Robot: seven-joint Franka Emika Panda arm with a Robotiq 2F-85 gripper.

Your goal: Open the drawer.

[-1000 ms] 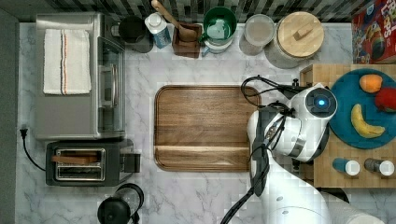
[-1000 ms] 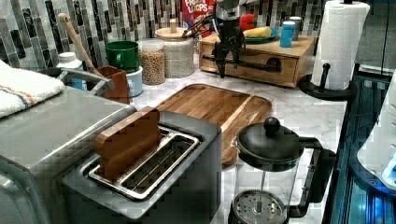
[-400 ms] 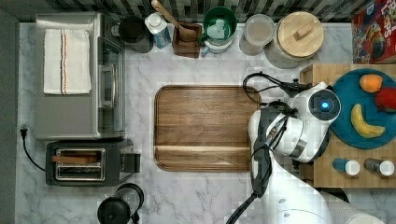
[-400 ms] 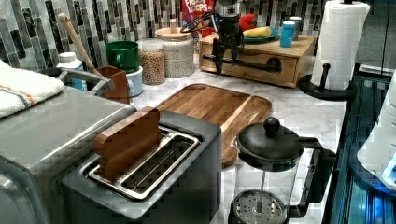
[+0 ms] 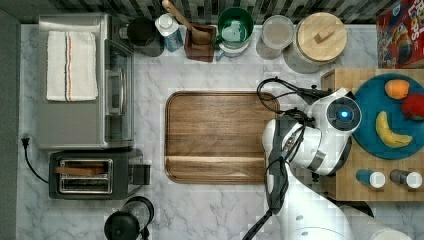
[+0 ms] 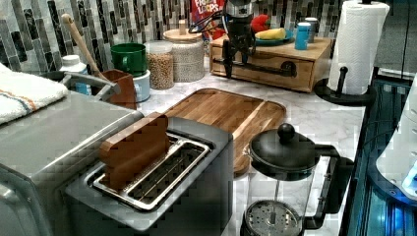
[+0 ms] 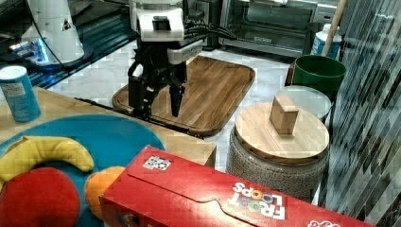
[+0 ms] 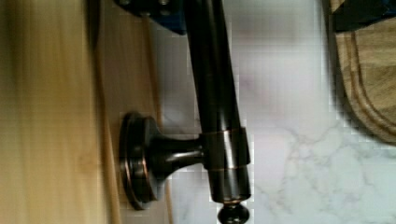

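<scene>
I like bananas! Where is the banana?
The banana lies on the blue plate atop the drawer, at the top view's right, beside the orange.

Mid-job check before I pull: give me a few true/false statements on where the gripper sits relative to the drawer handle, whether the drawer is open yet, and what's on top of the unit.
1. The gripper hangs at the drawer front with its fingers spread apart. True.
2. The drawer is already pulled well out over the walnut tray. False: in the left view its front sits flush with the unit.
3. The black bar handle runs between the fingers, close to one of its posts. True.
4. A blue plate with a banana rests on top of the unit. True.
5. The paper towel roll stands on top of the drawer unit. False: it stands on the counter beside it.
</scene>
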